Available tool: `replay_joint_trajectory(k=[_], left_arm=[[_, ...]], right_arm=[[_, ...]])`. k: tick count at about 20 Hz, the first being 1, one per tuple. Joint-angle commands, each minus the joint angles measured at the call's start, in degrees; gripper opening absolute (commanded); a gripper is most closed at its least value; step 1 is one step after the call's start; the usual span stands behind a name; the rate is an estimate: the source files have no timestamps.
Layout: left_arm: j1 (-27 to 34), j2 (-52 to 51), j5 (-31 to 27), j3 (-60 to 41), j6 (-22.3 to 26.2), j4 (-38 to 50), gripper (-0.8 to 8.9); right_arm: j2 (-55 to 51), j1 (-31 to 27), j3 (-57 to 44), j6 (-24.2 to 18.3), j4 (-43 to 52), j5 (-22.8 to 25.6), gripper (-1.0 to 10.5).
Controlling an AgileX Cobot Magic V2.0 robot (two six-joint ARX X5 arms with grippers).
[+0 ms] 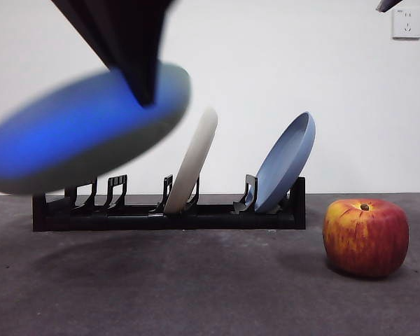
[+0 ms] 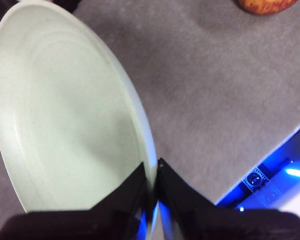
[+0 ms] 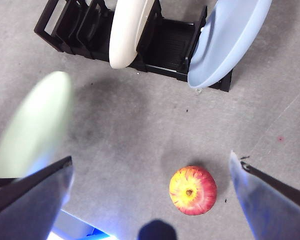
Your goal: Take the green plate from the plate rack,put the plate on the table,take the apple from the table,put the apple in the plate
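The green plate (image 1: 84, 133) hangs tilted and blurred above the table (image 1: 196, 287) at the left, lit blue on its underside and clear of the plate rack (image 1: 161, 217). My left gripper (image 2: 154, 175) is shut on the rim of the pale green plate (image 2: 65, 115); its dark arm (image 1: 143, 91) comes down from above. The apple (image 1: 366, 236) stands on the table at the right, near the rack's end. My right gripper (image 3: 151, 160) hangs open high over the apple (image 3: 192, 190), touching nothing. From there the green plate (image 3: 35, 125) shows off to one side.
A cream-white plate (image 1: 192, 164) leans in the rack's middle slots and a blue plate (image 1: 287, 161) leans at its right end. A wall socket (image 1: 406, 22) sits at the top right. Bare table lies in front of the rack.
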Motion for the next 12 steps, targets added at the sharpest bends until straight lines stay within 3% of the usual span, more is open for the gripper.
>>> replay_joint_trajectory(k=[1, 8, 12], left_arm=[[0.4, 4.1, -0.3, -0.3, 2.1, 3.5, -0.08], [4.9, 15.8, 0.3, -0.3, 4.8, 9.2, -0.08], [8.0, 20.0, 7.6, -0.3, 5.8, 12.1, -0.08]], right_arm=[[0.1, 0.0, 0.0, -0.6, -0.3, 0.0, 6.6], [0.1, 0.0, 0.0, -0.6, -2.7, 0.0, 6.6], [0.1, 0.0, 0.0, -0.6, -2.8, 0.0, 6.6]])
